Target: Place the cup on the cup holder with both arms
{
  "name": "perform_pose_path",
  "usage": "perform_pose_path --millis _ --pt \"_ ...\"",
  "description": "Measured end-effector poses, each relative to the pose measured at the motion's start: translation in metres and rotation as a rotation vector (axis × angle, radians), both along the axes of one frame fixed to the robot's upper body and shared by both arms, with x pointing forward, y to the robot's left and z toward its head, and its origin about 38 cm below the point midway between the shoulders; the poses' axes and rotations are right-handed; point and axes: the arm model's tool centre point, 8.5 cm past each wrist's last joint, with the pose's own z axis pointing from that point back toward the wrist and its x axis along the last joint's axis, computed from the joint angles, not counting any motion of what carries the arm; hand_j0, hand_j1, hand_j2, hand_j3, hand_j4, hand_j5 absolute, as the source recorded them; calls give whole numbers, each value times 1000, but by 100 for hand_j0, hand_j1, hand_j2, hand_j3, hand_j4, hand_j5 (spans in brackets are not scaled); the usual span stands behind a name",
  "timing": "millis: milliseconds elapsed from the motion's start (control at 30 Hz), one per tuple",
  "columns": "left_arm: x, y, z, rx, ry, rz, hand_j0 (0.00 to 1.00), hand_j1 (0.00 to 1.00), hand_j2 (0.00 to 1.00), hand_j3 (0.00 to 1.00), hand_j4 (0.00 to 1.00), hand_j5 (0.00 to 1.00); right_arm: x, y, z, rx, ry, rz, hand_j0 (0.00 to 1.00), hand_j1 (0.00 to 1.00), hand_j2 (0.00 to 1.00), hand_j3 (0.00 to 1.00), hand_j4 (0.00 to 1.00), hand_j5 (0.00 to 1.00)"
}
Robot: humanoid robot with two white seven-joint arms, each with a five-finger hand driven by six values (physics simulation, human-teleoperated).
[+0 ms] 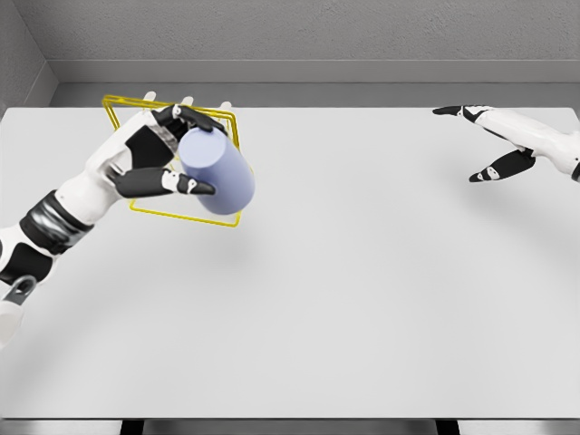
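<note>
A pale blue cup [217, 171] is held tilted in my left hand [186, 149], whose black fingers wrap its top and side. It hangs over a yellow wire-frame cup holder [181, 216] at the table's back left; the holder's far corner shows behind my palm, and much of its frame is hidden by the hand and cup. My right hand [471, 145] is far off at the back right, fingers spread, holding nothing.
The white table [362, 290] stretches wide between the two arms. A grey wall runs along its back edge, and the front edge lies near the bottom of the picture.
</note>
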Motion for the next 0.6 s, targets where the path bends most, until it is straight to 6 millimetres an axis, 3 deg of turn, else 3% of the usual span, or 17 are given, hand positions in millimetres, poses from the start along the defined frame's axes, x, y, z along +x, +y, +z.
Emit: perform_pose_path --millis 600 --pt "23 17 17 -12 -32 78 49 49 49 49 49 49 -1 -4 1 -5 0 -6 100 100 100 100 100 100"
